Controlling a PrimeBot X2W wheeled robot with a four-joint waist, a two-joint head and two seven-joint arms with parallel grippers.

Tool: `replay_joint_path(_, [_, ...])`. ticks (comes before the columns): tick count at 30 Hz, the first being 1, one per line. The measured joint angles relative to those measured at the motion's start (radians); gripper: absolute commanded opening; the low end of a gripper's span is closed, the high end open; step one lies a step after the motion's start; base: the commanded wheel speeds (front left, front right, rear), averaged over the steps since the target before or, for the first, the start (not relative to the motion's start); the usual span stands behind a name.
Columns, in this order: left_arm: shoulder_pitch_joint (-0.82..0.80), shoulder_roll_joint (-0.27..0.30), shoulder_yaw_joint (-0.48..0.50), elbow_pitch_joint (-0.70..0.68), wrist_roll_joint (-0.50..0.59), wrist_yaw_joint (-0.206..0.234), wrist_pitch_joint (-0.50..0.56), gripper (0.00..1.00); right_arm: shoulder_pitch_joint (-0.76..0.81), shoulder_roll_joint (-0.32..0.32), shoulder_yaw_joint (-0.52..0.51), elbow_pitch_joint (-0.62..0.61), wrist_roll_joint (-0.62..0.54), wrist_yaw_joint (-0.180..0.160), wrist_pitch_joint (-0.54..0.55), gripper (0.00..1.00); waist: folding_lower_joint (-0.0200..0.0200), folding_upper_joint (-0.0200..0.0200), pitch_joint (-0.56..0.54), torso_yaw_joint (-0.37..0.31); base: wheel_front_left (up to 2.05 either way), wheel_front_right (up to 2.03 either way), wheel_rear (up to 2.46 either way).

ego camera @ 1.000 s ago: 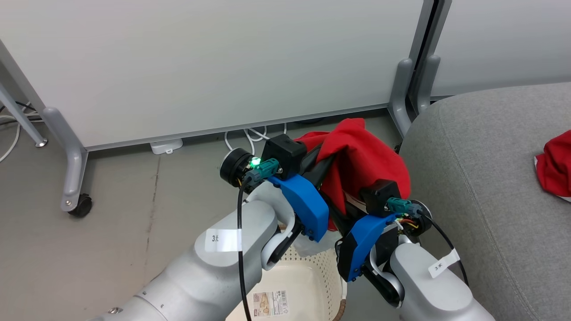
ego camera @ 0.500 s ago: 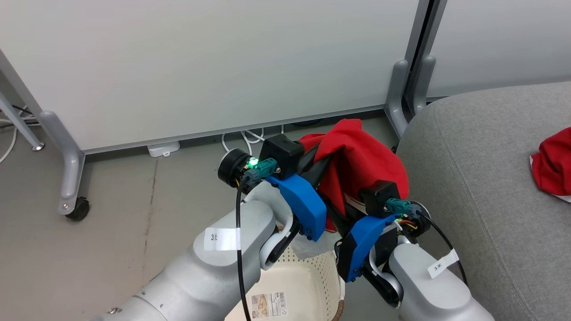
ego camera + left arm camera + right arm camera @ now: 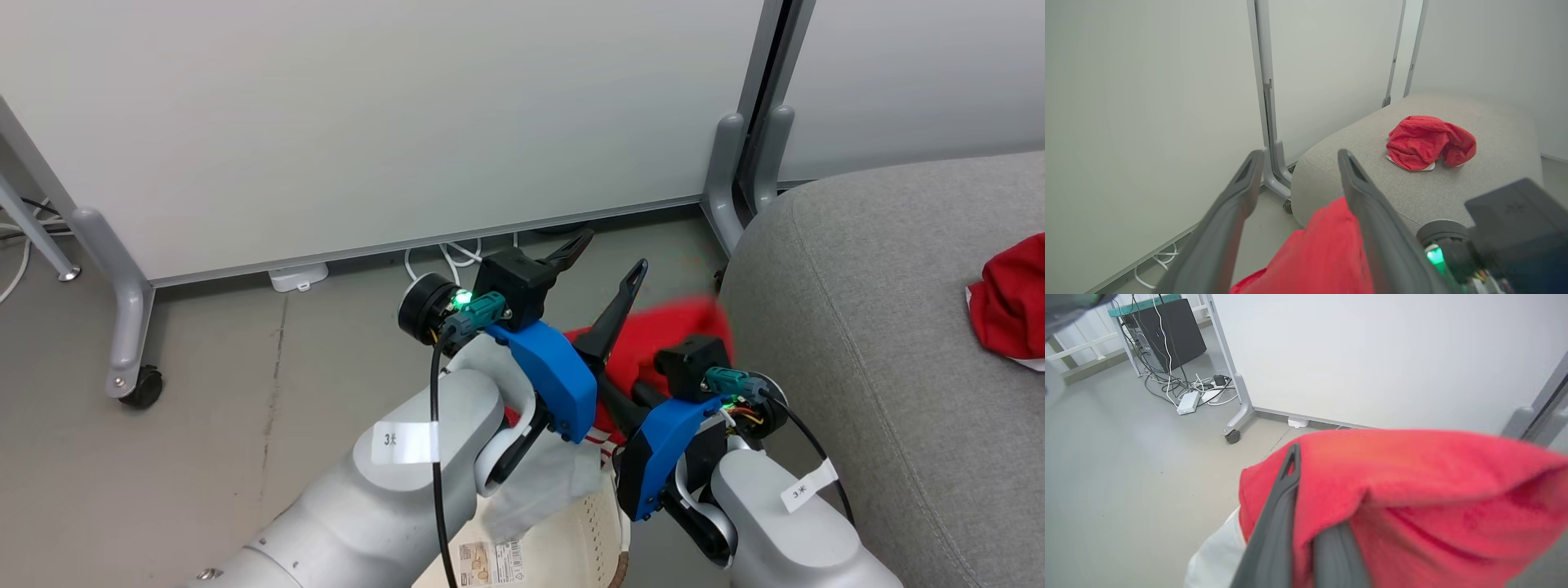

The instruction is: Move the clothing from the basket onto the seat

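A red piece of clothing [image 3: 673, 331] hangs blurred over the basket [image 3: 571, 535], between my two wrists and beside the seat's [image 3: 857, 327] rounded corner. My left gripper [image 3: 602, 265] is open and its fingers stand clear above the cloth; in the left wrist view that gripper [image 3: 1299, 163] has nothing between its tips, with the clothing [image 3: 1323, 249] lower down. My right gripper [image 3: 1310, 498] is shut on the clothing [image 3: 1412, 490], which drapes over its fingers. A second red garment [image 3: 1429, 141] lies bunched on the seat [image 3: 1486, 192].
White partition panels stand on grey wheeled feet, with a caster [image 3: 143, 385] at the left and a post [image 3: 727, 180] close to the seat. Cables and a white power block [image 3: 298, 273] lie along the panel's base. A dark computer tower [image 3: 1167, 330] stands farther off.
My left gripper has opened and let go of the red clothing. The cloth has dropped from its raised drape and now hangs lower from my right gripper.
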Motion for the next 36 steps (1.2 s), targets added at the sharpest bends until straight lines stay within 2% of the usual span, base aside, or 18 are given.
replay_joint_path(7, [0.074,0.024,0.079,-0.051,0.07,0.006,0.0,1.0,0.0,0.0,0.0,0.002,0.002,0.0,-0.008,0.0,0.0,0.0,0.001,0.0,0.0,0.0,0.0])
replay_joint_path(18, [0.333,0.121,0.3,-0.286,0.273,0.002,-0.001,1.0,0.0,0.0,-0.04,0.007,-0.014,0.0,-0.019,0.0,0.0,0.0,0.017,0.018,0.0,0.0,0.0])
replay_joint_path(21, [0.419,0.133,0.363,-0.342,0.33,-0.015,-0.001,1.0,0.001,0.0,-0.051,0.005,-0.017,0.0,-0.019,0.0,-0.0001,0.0,0.02,0.022,0.0,0.0,0.0])
replay_joint_path(28, [0.568,0.148,0.495,-0.423,0.437,-0.055,-0.001,1.0,0.005,0.0,-0.069,-0.002,-0.026,0.0,-0.019,0.0,-0.0001,0.0,0.022,0.028,0.0,0.0,0.0])
replay_joint_path(36, [0.67,0.135,0.597,-0.445,0.502,-0.076,-0.001,1.0,0.017,0.0,-0.094,-0.007,-0.044,0.0,-0.017,0.0,-0.0001,0.0,0.029,0.032,0.0,0.0,0.0])
